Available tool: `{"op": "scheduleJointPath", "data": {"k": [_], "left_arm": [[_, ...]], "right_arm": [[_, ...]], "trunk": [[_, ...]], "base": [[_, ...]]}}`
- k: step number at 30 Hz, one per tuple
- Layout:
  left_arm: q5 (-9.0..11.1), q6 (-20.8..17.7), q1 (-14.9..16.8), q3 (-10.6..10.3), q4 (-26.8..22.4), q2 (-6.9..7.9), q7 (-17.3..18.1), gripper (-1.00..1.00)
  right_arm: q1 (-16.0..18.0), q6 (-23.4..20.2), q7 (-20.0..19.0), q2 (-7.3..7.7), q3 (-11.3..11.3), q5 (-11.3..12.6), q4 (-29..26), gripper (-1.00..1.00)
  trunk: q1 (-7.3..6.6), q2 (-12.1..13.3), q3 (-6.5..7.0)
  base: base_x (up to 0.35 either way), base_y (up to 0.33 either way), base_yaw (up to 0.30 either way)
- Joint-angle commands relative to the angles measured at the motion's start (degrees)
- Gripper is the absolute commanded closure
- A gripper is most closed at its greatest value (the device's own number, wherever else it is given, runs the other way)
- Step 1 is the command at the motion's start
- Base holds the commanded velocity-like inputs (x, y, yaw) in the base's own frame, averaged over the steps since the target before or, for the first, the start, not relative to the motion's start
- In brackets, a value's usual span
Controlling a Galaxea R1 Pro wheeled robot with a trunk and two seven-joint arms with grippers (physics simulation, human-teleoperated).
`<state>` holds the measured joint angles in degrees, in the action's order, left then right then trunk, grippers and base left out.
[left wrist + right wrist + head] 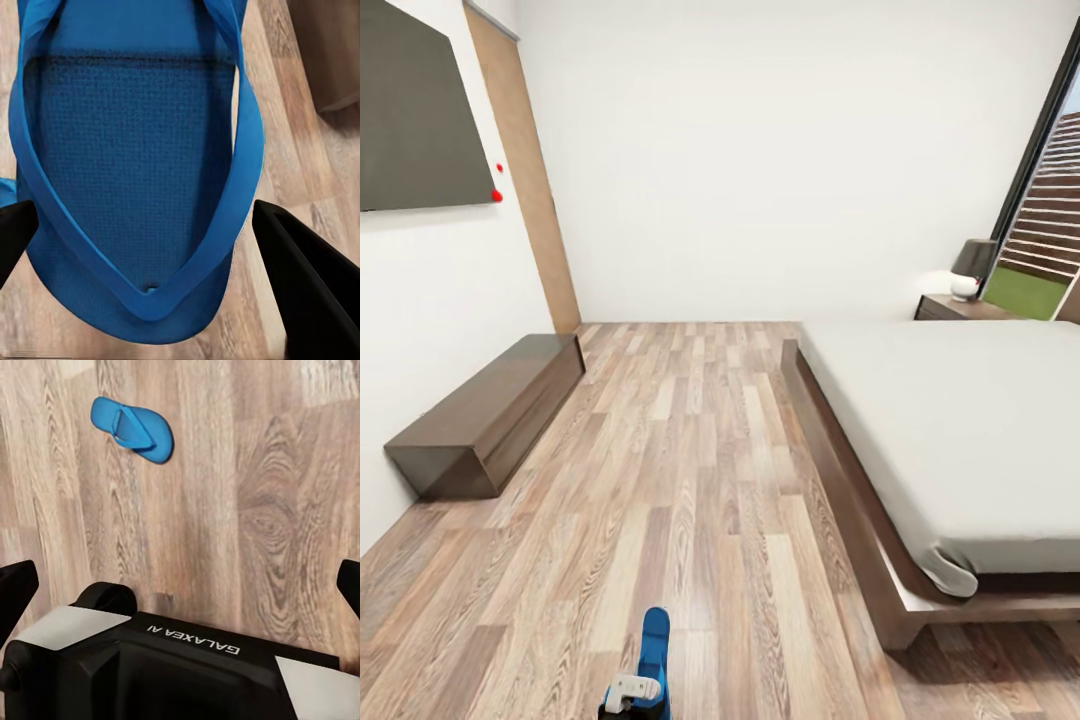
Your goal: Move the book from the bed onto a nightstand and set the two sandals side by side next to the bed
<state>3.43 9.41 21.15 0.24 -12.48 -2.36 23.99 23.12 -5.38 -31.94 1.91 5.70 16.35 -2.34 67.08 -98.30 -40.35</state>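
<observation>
The left gripper (142, 225) holds one blue sandal (127, 150) between its black fingers (300, 262), left of the bed (960, 440); the second sandal (133, 427) lies flat on the wood-plank floor (247, 510). The right gripper (180, 577) has its fingers spread wide apart.

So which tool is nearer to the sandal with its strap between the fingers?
Left. The left tool has its fingers on either side of that sandal. The right tool's fingers hang over bare floor, with the other sandal lying further off.
</observation>
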Motion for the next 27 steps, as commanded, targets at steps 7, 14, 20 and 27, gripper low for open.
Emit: {"op": "scheduleJointPath", "data": {"k": [7, 14, 20, 27], "left_arm": [[0.3, 0.1, 0.1, 0.0, 0.1, -0.01, 0.2, 1.00], [0.3, 0.1, 0.1, 0.0, 0.1, -0.01, 0.2, 1.00], [0.3, 0.1, 0.1, 0.0, 0.1, -0.01, 0.2, 1.00], [0.3, 0.1, 0.1, 0.0, 0.1, -0.01, 0.2, 1.00]], "right_arm": [[0.0, -0.4, -0.2, 0.05, 0.5, 0.6, -0.1, -1.00], [0.0, -0.4, -0.1, 0.07, 0.5, 0.6, -0.1, -1.00], [0.0, -0.4, -0.1, 0.06, 0.5, 0.6, -0.1, -1.00], [0.0, -0.4, -0.1, 0.08, 0.5, 0.6, -0.1, -1.00]], "trunk": [[-0.01, 0.0, -0.05], [-0.01, 0.0, -0.05], [-0.01, 0.0, -0.05], [-0.01, 0.0, -0.05]], "base": [[0.000, 0.000, 0.290], [0.000, 0.000, 0.290], [0.000, 0.000, 0.290], [0.000, 0.000, 0.290]]}}
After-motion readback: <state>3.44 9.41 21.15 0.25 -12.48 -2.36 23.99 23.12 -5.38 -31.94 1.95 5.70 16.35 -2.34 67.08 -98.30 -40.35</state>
